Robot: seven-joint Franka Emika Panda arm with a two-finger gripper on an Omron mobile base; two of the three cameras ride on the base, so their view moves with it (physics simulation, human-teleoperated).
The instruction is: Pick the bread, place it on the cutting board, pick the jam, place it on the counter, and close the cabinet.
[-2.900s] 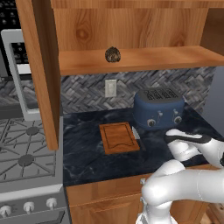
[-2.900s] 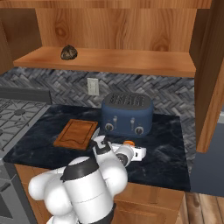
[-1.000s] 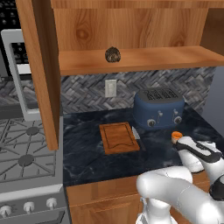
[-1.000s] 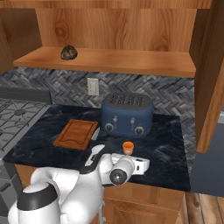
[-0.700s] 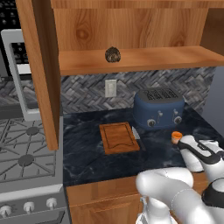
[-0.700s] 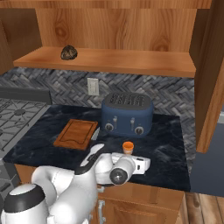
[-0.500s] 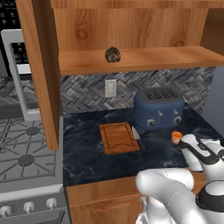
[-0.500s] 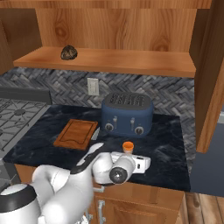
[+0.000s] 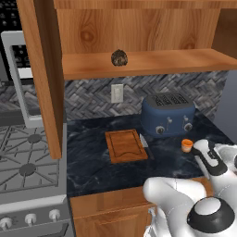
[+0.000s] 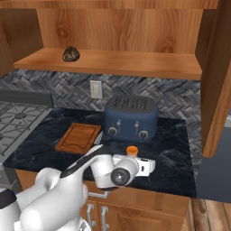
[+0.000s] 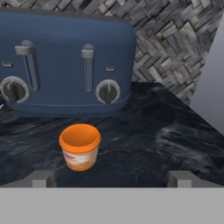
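Released since earlier, the jam (image 11: 79,146) stands on the counter (image 9: 92,162) before the toaster (image 11: 65,65), apart from the spread gripper (image 11: 109,178). Bread (image 9: 119,58) sits on the cabinet (image 10: 135,27) shelf; board (image 9: 125,145) bare.

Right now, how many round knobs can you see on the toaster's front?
2 on the toaster in the hand view, both clear.

bread: dark mottled lump (image 9: 119,58) on the cabinet's inner shelf, left part
cutting board: reddish-brown, grooved (image 9: 125,145), flat on the counter, left of the toaster, bare
jam: small orange cup (image 11: 79,146), upright on the counter (image 9: 92,162)
cabinet: wooden (image 9: 139,28), doors open
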